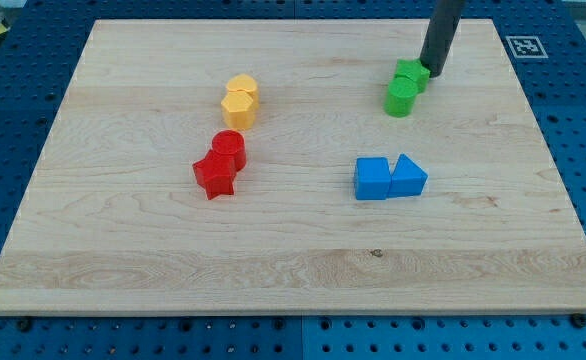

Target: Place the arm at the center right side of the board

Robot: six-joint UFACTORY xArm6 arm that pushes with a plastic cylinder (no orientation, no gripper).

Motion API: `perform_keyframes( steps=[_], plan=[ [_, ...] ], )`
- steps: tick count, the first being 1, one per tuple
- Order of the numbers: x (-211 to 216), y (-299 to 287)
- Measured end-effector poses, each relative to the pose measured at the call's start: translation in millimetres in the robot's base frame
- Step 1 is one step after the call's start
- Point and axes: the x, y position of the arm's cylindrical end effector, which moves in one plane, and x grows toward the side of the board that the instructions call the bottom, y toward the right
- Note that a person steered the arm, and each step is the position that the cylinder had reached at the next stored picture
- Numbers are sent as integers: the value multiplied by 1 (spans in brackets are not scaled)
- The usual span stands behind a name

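My tip (434, 72) rests on the wooden board (293, 265) near the view's top right, touching the right side of a green star-like block (411, 74). A green cylinder (401, 98) sits just below and left of that block. The dark rod rises from the tip out of the view's top. Two yellow blocks (240, 101) sit together at upper centre-left. A red cylinder (229, 148) and a red star (214, 176) sit below them. A blue cube (373, 179) and a blue triangular block (409, 177) sit side by side right of centre, well below my tip.
The board lies on a blue perforated table (583, 120). A black-and-white marker tag (525, 45) is at the board's top right corner. The board's right edge runs about 100 pixels to the right of my tip.
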Motion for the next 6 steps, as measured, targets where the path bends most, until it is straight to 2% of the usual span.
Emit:
perform_keyframes(
  steps=[2,3,4,5,6],
  plan=[
    [12,0],
    [12,53],
    [17,80],
    [47,82],
    [57,83]
  ],
)
